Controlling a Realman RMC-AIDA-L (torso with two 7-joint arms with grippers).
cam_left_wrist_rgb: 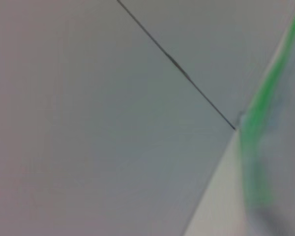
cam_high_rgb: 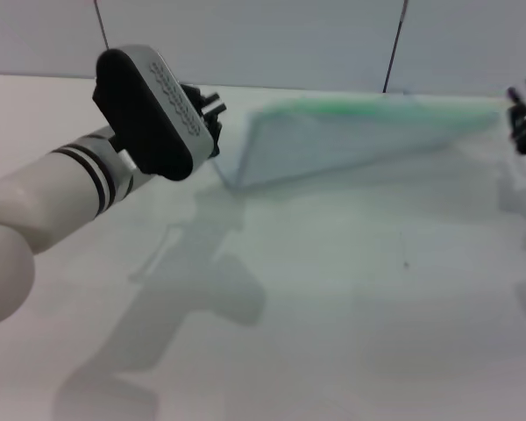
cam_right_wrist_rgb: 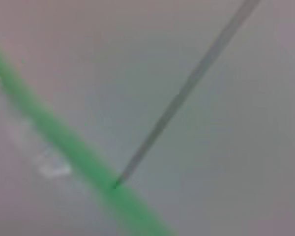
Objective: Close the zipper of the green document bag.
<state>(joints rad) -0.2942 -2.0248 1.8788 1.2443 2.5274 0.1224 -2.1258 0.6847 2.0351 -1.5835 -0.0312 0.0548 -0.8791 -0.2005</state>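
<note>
Tilted up across far side of surface (cam_high_rgb: 333,289), head view: green document bag (cam_high_rgb: 351,140), long axis running left-right, zipper (cam_high_rgb: 351,107) on far edge. Left gripper (cam_high_rgb: 212,118) at bag's left corner, touching or just beside; right gripper (cam_high_rgb: 522,118) at right end. Grip state of both: cannot tell.

Left wrist view: zipper (cam_left_wrist_rgb: 258,123) close, blurred, slider not found.

Right wrist view: zipper (cam_right_wrist_rgb: 64,142) crosses diagonally, very near. Judgement: both arms equally near.
</note>
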